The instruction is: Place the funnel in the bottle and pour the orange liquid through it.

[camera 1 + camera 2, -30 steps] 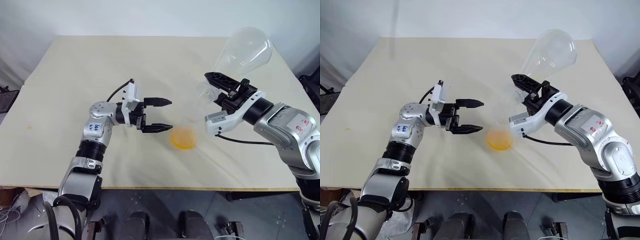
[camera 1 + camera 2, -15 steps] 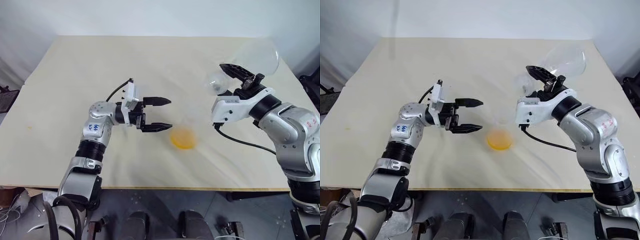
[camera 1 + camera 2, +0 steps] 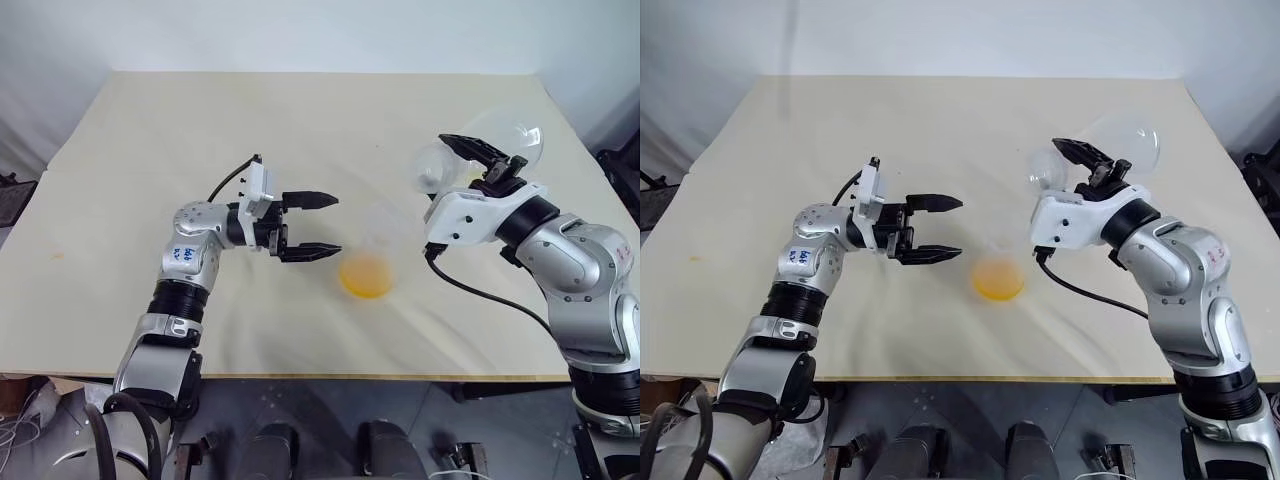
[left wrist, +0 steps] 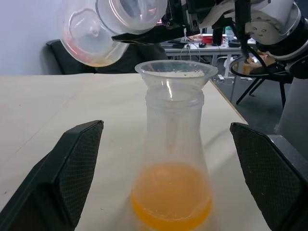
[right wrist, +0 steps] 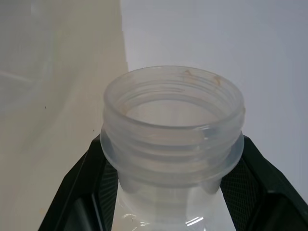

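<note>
The frosted bottle [image 4: 171,144] stands upright on the table, with the small clear funnel [image 4: 175,72] seated in its neck. The orange liquid [image 3: 366,276] fills its base. Just left of the bottle my left gripper [image 3: 337,224] is open and level, one finger [image 4: 72,163] on each side of the bottle without touching it. To the bottle's right and higher up, my right gripper [image 3: 455,160] is shut on the neck [image 5: 173,130] of a large clear flask [image 3: 505,140]. That flask lies about level and looks empty apart from a faint orange film.
The beige table [image 3: 200,130] stretches wide behind and to the left of the bottle. A small orange stain [image 3: 57,255] marks its left edge. The front edge runs close below both arms.
My right arm has rolled the large clear flask from tipped steeply over the bottle to about level, drawing it away to the right. The left gripper and the bottle have stayed put.
</note>
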You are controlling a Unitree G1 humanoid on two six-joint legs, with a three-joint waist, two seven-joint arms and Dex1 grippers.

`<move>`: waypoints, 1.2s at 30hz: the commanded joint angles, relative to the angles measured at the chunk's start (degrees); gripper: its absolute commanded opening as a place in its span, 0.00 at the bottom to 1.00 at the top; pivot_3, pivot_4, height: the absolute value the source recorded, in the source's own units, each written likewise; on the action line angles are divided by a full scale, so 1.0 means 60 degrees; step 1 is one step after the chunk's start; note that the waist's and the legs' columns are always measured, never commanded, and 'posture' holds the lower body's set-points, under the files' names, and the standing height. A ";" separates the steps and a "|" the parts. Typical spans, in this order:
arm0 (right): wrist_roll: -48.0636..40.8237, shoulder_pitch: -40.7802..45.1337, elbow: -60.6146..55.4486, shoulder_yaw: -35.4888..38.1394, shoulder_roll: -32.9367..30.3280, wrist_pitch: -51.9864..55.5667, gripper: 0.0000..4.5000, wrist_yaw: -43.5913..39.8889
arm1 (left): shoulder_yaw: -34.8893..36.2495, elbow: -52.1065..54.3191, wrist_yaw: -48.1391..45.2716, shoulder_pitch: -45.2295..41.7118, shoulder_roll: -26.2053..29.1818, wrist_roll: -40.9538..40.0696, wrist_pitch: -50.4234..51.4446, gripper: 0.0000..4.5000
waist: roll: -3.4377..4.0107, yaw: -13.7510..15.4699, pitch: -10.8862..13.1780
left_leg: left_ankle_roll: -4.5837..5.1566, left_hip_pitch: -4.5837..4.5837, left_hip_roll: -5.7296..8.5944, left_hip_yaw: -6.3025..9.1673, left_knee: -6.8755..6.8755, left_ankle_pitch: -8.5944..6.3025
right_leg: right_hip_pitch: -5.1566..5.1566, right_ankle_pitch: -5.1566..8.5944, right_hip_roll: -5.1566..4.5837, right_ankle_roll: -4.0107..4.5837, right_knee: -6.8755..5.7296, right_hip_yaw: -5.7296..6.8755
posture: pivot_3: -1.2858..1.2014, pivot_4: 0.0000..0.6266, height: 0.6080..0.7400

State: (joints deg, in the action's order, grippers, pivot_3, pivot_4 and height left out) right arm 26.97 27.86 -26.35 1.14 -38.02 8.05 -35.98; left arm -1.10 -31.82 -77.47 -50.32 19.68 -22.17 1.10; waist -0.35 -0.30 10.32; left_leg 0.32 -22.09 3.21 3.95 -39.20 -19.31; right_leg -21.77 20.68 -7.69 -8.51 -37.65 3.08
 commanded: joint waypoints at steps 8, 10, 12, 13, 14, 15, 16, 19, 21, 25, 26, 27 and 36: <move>-0.2992 0.0635 -0.0683 0.2235 0.1694 0.4449 0.55 0.0261 | 0.0117 0.0122 -0.0039 -0.0292 0.0137 0.0032 -0.0208 1.00 | 0.0001 0.0000 0.0000 | 0.0000 0.0000 -0.0003 0.0011 -0.0002 0.0000 | -0.0002 0.0000 -0.0005 0.0000 -0.0013 -0.0002 | 0.52 0.24 1.00; -0.3942 0.0934 -0.0420 0.3174 0.2167 0.5503 0.55 0.0528 | 0.0129 0.0158 -0.0025 -0.0258 0.0179 0.0023 -0.0192 1.00 | 0.0003 0.0000 -0.0001 | 0.0001 0.0000 -0.0005 0.0012 -0.0002 0.0000 | -0.0004 0.0000 -0.0012 0.0000 -0.0015 -0.0005 | 0.52 0.24 1.00; -0.4508 0.1077 -0.0124 0.3821 0.2346 0.5910 0.55 0.0784 | 0.0133 0.0221 -0.0014 -0.0211 0.0213 0.0012 -0.0167 1.00 | 0.0003 0.0004 -0.0002 | 0.0001 0.0000 -0.0006 0.0015 -0.0002 0.0000 | -0.0006 0.0000 -0.0012 0.0000 -0.0019 -0.0005 | 0.52 0.24 1.00; -0.4659 0.1076 0.0040 0.4022 0.2334 0.5922 0.55 0.0918 | 0.0133 0.0260 -0.0010 -0.0188 0.0226 0.0004 -0.0148 1.00 | 0.0003 0.0011 -0.0002 | 0.0001 0.0000 -0.0007 0.0018 -0.0002 0.0000 | -0.0007 0.0000 -0.0013 0.0000 -0.0024 -0.0006 | 0.52 0.24 1.00; -0.4858 0.1076 0.0208 0.4216 0.2337 0.5957 0.55 0.1036 | 0.0134 0.0291 -0.0008 -0.0168 0.0240 -0.0003 -0.0133 1.00 | 0.0004 0.0007 -0.0002 | 0.0001 0.0000 -0.0006 0.0023 -0.0002 0.0000 | -0.0007 0.0000 -0.0015 0.0000 -0.0026 -0.0007 | 0.52 0.24 1.00; -0.5118 0.1067 0.0462 0.4486 0.2377 0.5979 0.55 0.1155 | 0.0139 0.0309 -0.0012 -0.0150 0.0268 -0.0009 -0.0119 1.00 | 0.0004 -0.0001 -0.0002 | 0.0001 0.0000 -0.0004 0.0023 -0.0001 0.0000 | -0.0008 0.0000 -0.0016 0.0000 -0.0028 -0.0010 | 0.52 0.24 1.00; -0.5322 0.1020 0.0667 0.4666 0.2360 0.5955 0.55 0.1240 | 0.0141 0.0351 -0.0010 -0.0121 0.0293 -0.0020 -0.0100 1.00 | 0.0004 -0.0005 -0.0002 | 0.0001 0.0000 -0.0003 0.0021 0.0000 0.0000 | -0.0009 0.0000 -0.0016 0.0000 -0.0028 -0.0014 | 0.52 0.24 1.00; -0.6001 0.0834 0.1172 0.5164 0.2490 0.5808 0.55 0.1469 | 0.0160 0.0538 -0.0011 0.0021 0.0433 -0.0062 0.0015 1.00 | 0.0007 -0.0028 -0.0004 | 0.0002 0.0000 -0.0002 0.0017 0.0003 0.0001 | -0.0014 0.0000 -0.0015 0.0000 -0.0032 -0.0015 | 0.52 0.24 1.00; -0.6441 0.0710 0.1479 0.5404 0.2581 0.5629 0.55 0.1582 | 0.0169 0.0661 -0.0002 0.0108 0.0534 -0.0073 0.0099 1.00 | 0.0008 -0.0058 -0.0005 | 0.0002 0.0000 -0.0003 0.0016 0.0003 0.0001 | -0.0016 0.0000 -0.0015 0.0000 -0.0037 -0.0015 | 0.52 0.24 1.00; -0.6952 0.0316 0.2080 0.5525 0.2597 0.5128 0.55 0.1796 | 0.0198 0.0957 0.0067 0.0285 0.0726 -0.0098 0.0273 1.00 | 0.0010 -0.0203 -0.0006 | 0.0002 0.0000 -0.0005 0.0015 0.0004 0.0001 | -0.0018 0.0000 -0.0016 0.0000 -0.0044 -0.0018 | 0.52 0.24 1.00; -0.7033 0.0205 0.2146 0.5459 0.2581 0.4991 0.55 0.1824 | 0.0207 0.1014 0.0094 0.0310 0.0757 -0.0104 0.0309 1.00 | 0.0011 -0.0216 -0.0006 | 0.0003 0.0000 -0.0006 0.0016 0.0004 0.0001 | -0.0020 0.0000 -0.0016 0.0000 -0.0047 -0.0018 | 0.52 0.24 1.00; -0.7045 0.0093 0.2209 0.5352 0.2548 0.4845 0.55 0.1859 | 0.0215 0.1068 0.0114 0.0333 0.0784 -0.0114 0.0345 1.00 | 0.0011 -0.0222 -0.0006 | 0.0003 0.0000 -0.0006 0.0015 0.0005 0.0002 | -0.0022 0.0000 -0.0017 0.0000 -0.0047 -0.0020 | 0.52 0.24 1.00; -0.7062 -0.0370 0.2228 0.4723 0.2010 0.4309 0.84 0.2164 | 0.0246 0.1304 0.0227 0.0452 0.0848 -0.0114 0.0515 1.00 | 0.0024 -0.0224 -0.0014 | 0.0003 0.0000 -0.0008 0.0011 0.0005 0.0003 | -0.0024 0.0000 -0.0016 0.0000 -0.0048 -0.0024 | 0.52 0.24 1.00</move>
State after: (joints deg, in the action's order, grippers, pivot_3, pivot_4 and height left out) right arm -14.72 25.65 -11.05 29.12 -24.51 35.21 -23.79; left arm -0.60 -26.05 -76.28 -47.92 23.94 -22.21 4.24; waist -0.21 -1.64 10.24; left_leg 0.34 -22.09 3.17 4.02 -39.17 -19.29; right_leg -21.92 20.68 -7.79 -8.51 -37.94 2.93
